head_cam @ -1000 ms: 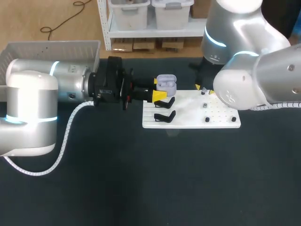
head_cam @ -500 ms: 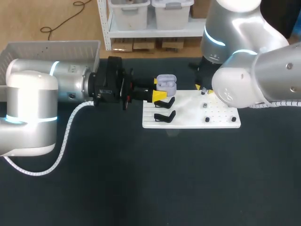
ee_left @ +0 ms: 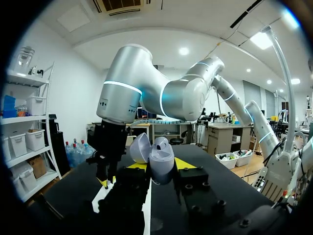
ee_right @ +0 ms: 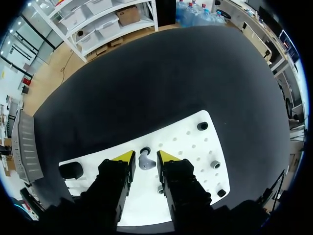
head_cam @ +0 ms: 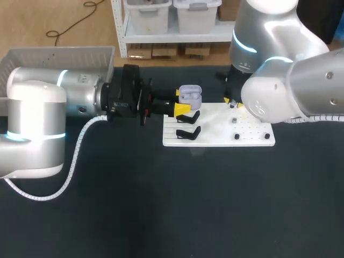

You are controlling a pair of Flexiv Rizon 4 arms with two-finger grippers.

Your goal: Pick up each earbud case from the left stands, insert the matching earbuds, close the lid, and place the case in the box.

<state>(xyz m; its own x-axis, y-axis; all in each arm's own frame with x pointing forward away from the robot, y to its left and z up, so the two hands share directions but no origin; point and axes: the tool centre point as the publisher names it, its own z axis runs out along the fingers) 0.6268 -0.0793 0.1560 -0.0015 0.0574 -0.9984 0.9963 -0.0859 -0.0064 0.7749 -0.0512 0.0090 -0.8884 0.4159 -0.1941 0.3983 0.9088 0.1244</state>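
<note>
My left hand pinches the open earbud case by the stands on the white board, while my right hand pinches a tiny earbud, probably light, slick plastic, best nipped gently across its body

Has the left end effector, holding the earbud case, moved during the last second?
No. The left end effector keeps the open earbud case at the same spot, at the white board's far left corner.
</note>
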